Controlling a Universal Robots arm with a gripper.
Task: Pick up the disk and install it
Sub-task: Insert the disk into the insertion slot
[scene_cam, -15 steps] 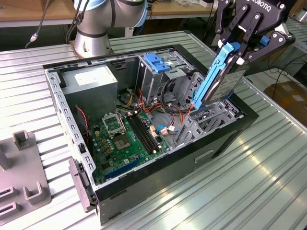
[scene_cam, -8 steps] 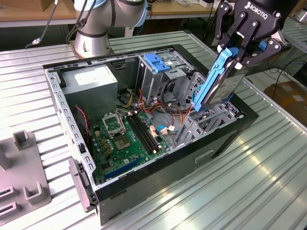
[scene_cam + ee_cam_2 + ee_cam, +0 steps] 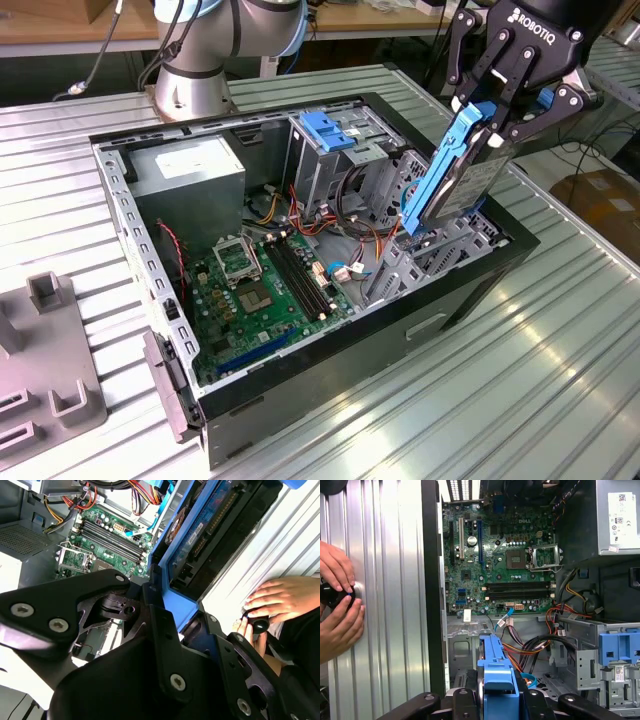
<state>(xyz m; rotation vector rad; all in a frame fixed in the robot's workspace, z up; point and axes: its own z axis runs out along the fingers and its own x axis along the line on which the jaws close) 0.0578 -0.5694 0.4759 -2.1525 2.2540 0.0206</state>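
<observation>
Over the front drive bay [image 3: 440, 258] of the computer case [image 3: 340, 370], clamping the disk [image 3: 452, 178] tight in the gripper [image 3: 492, 128], holding it tilted, lower end near the bay; picking up finished, seating seemingly not yet.

Open computer case [image 3: 330, 375] (green motherboard [image 3: 262, 292] inside) lies on a ribbed metal table [image 3: 500, 400].

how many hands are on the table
2: one hand and the other hand flank a small black knob on the ribbed table, beside the computer case. Both are partly cut off.
</observation>
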